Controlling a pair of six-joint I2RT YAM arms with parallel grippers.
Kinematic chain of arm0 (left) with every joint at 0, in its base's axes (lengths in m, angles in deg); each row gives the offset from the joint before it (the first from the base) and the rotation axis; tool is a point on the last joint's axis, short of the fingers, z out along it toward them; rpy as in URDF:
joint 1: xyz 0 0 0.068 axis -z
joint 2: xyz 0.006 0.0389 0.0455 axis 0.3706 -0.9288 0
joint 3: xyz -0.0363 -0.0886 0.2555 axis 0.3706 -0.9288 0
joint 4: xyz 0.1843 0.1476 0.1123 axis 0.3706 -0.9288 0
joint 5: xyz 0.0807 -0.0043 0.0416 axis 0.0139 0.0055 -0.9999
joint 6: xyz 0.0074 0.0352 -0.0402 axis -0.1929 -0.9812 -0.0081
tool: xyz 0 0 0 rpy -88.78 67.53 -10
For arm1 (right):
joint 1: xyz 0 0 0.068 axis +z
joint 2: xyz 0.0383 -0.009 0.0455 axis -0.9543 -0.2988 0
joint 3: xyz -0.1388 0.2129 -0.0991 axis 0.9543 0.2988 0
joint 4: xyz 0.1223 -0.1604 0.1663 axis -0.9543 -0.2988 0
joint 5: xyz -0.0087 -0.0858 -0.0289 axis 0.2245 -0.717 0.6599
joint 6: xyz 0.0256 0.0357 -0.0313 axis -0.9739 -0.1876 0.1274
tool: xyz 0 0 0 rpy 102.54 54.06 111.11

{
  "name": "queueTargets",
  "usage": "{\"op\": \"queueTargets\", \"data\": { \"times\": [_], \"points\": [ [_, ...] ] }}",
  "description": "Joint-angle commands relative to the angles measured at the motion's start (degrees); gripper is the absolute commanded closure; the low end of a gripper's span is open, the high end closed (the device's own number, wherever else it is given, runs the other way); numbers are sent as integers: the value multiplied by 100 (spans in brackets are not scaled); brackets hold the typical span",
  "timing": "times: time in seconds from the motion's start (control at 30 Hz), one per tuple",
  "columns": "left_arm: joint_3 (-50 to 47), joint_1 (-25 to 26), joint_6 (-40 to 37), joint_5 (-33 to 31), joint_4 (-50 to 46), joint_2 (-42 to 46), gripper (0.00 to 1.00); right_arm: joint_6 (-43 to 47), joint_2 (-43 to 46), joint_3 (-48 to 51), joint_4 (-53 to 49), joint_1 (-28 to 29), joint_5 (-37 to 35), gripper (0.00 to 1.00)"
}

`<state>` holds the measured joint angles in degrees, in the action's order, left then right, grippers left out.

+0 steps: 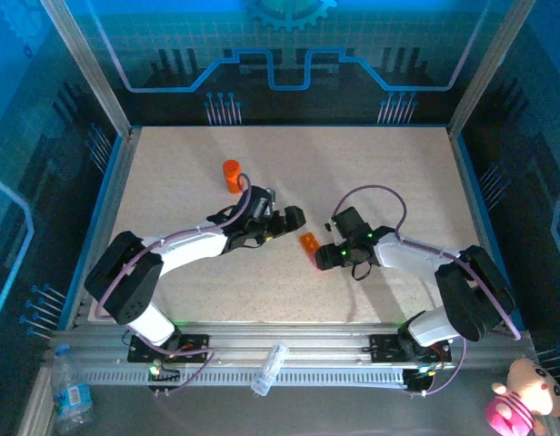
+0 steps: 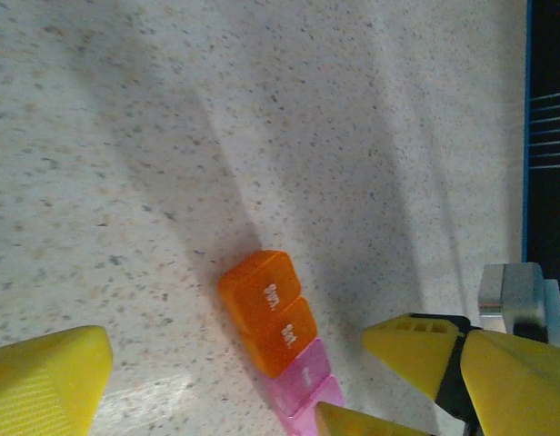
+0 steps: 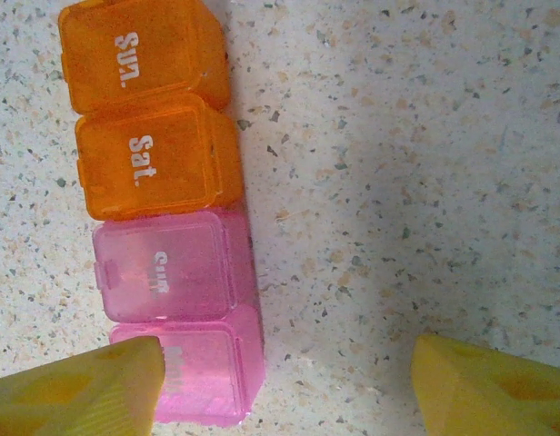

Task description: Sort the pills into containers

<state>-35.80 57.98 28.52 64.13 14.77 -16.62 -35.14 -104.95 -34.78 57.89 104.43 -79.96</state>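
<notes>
**Right gripper** (image 3: 285, 381), nearest you: fingers spread, nothing between them. The containers (image 3: 162, 236) lie just ahead, off to the picture-left of the gap. One finger (image 3: 80, 391) overlaps the last pink cell; whether it touches cannot be told. The strip's long axis runs away from the gripper, square to the line on which the jaws shut. You would likely need to shift toward the strip before a closing could take it across its short width.

**Top view:** the containers (image 1: 309, 242) sit mid-table (image 1: 380, 173) between the two grippers, the right judged the nearer. Just beyond is the left gripper (image 1: 296, 218), spread wide and empty. Farther off, well apart, a bottle (image 1: 232, 174) stands upright.

**Views compared:** the right wrist view resolves two orange and two pink cells with lids down, the orange pair lettered Sun. and Sat. The top view renders the strip as an orange spot but places both arms.
</notes>
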Motion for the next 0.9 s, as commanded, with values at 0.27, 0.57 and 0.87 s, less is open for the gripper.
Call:
{"op": "queueTargets", "data": {
  "times": [0.27, 0.57, 0.87],
  "points": [
    [247, 242, 557, 255, 422, -474, 1, -123, 281, -246, -64, -122, 140, 26],
    [212, 292, 663, 307, 571, -583, 1, -164, -88, -319, 106, -215, 201, 27],
    [211, 344, 879, 380, 794, -682, 1, -237, -421, -230, 274, -243, 254, 27]
  ]
}}
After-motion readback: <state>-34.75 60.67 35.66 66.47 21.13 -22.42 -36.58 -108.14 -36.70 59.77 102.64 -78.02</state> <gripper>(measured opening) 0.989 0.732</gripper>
